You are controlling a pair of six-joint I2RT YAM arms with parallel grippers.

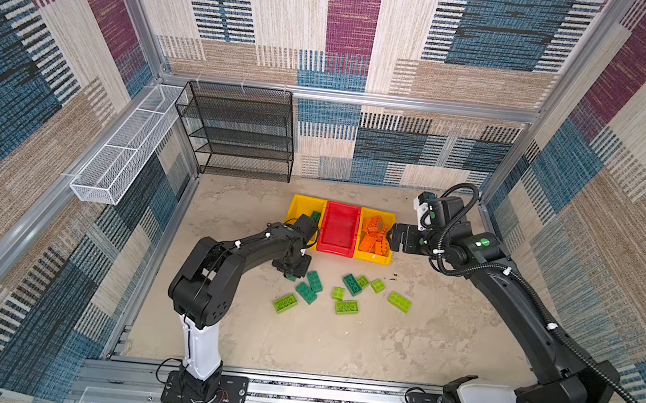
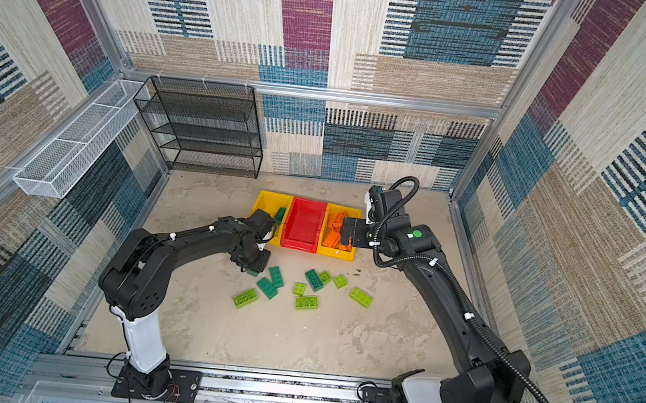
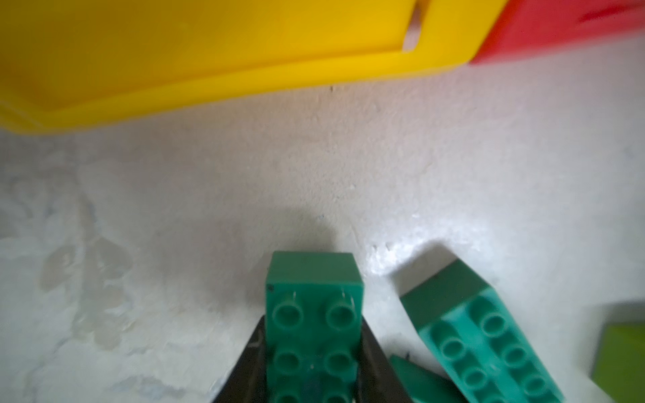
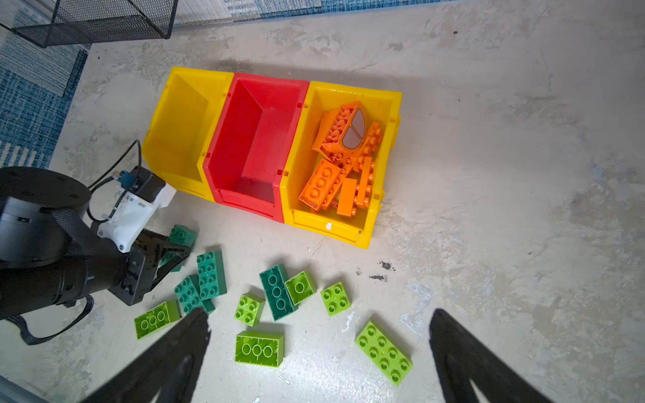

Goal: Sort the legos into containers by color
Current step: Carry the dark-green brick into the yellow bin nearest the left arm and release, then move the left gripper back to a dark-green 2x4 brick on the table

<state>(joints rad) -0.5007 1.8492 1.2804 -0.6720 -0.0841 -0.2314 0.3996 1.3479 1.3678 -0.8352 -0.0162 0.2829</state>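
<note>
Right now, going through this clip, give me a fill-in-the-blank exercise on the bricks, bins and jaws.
1. The right-hand yellow bin holds only ___ bricks.
2. The red bin holds ___ bricks.
3. The left gripper has its jaws on the held brick, which is dark ___.
4. The right gripper has its jaws ___.
Missing words: orange; no; green; open.

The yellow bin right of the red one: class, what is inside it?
Orange bricks piled loosely, among them a curved piece with a pinkish-grey face. The yellow bin shows nothing else; whatever lies beneath the pile is covered.
</note>
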